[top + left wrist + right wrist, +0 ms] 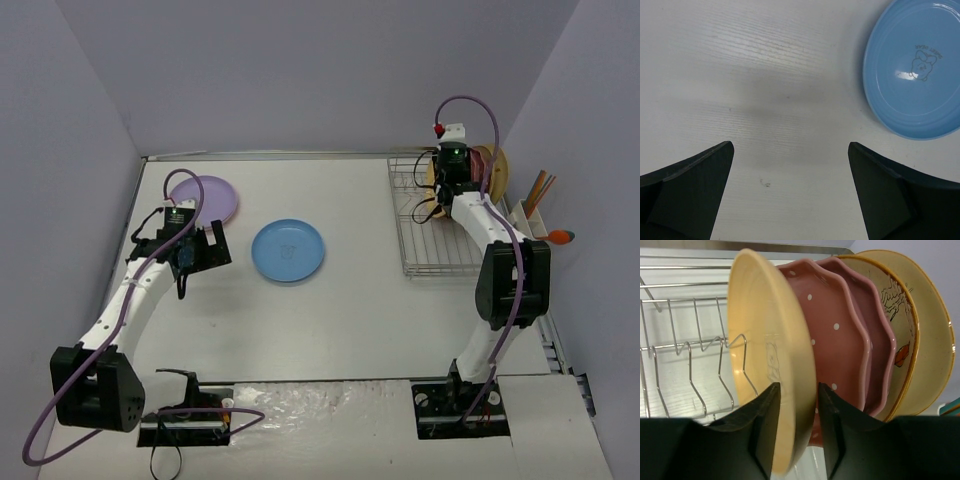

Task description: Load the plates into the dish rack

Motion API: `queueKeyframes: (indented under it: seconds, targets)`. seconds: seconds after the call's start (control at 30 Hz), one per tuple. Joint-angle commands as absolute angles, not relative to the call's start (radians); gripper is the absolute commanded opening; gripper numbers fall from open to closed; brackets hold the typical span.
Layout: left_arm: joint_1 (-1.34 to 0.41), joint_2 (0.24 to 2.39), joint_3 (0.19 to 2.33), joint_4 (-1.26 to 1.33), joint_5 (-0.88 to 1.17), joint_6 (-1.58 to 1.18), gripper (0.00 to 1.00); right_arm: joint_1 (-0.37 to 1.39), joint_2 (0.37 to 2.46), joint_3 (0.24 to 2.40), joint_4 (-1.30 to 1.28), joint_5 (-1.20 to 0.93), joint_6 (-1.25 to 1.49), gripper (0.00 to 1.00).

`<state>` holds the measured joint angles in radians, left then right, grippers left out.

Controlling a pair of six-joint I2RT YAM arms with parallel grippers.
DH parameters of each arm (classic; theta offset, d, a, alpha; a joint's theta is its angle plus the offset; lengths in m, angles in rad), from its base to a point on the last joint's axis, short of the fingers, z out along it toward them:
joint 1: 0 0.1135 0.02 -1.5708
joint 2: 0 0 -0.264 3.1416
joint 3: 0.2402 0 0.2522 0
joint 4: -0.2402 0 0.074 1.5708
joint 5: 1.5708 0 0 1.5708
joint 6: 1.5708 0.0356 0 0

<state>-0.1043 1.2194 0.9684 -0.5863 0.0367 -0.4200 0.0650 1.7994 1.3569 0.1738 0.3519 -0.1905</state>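
Two plates on the table: a lilac plate (205, 198) lay near the far left corner, and a blue plate (288, 250) lay flat, well apart from the dish rack (435, 245).
Five plates at the rack: a yellow plate (765, 340) stood on edge at the far end, beside two pink dotted plates (832, 335) and then two tan plates (902, 325), at least one of them printed.
Right gripper (798, 390): its fingers were opening around the yellow plate's rim, one on each side. Whether the plate sat fully in a slot was hidden.
Left gripper (790, 145): its fingers were spread wide and held nothing, above the bare table (765, 75) just beside the blue plate.
Handling: the plates looked rigid, glossy and fairly light, so they were likely to slip in a narrow pinch and chip if knocked. The rim seemed the only hold on a plate lying flat, with one finger worked under its lip.
Edges: the yellow plate stood close to the nearest pink one, and contact could not be told. The wire prongs and the white caddy (533, 225) crowded the rack's right side.
Open room: bare slots showed toward the rack's near end, and nothing stood between the blue plate and the rack.
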Motion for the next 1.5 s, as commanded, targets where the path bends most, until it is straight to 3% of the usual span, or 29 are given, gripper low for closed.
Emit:
queueKeyframes:
  seconds: [0.0,0.1,0.47,0.77,0.97,1.13,1.23,1.33,1.47]
  targets:
    - [-0.101,1.236,0.992,-0.557,0.086,-0.458,0.97,0.058,1.746,1.362,0.255,0.331,-0.146,0.41]
    - [-0.107,1.263,1.005,-0.562,0.111,-0.483,0.97,0.057,1.7,1.347,0.234,0.312,-0.13,0.58]
    - [-0.181,1.47,1.07,-0.531,0.131,-0.616,0.97,0.078,1.379,1.306,0.132,0.115,0.098,0.97]
    - [-0.237,1.694,1.203,-0.509,0.127,-0.701,0.93,0.093,1.125,1.086,0.139,-0.227,0.38,1.0]
    - [-0.259,1.808,1.251,-0.465,0.156,-0.779,0.86,0.1,1.018,0.924,0.141,-0.319,0.431,1.0]
    - [-0.285,1.845,1.276,-0.478,0.121,-0.819,0.69,0.112,0.956,0.842,0.141,-0.348,0.463,1.0]
    - [-0.296,1.839,1.259,-0.473,0.112,-0.835,0.53,0.114,0.94,0.822,0.14,-0.353,0.459,1.0]
    - [-0.298,1.824,1.22,-0.463,0.11,-0.847,0.28,0.121,0.943,0.808,0.144,-0.375,0.467,1.0]
    - [-0.298,1.803,1.191,-0.463,0.116,-0.844,0.1,0.141,0.959,0.791,0.164,-0.396,0.486,1.0]
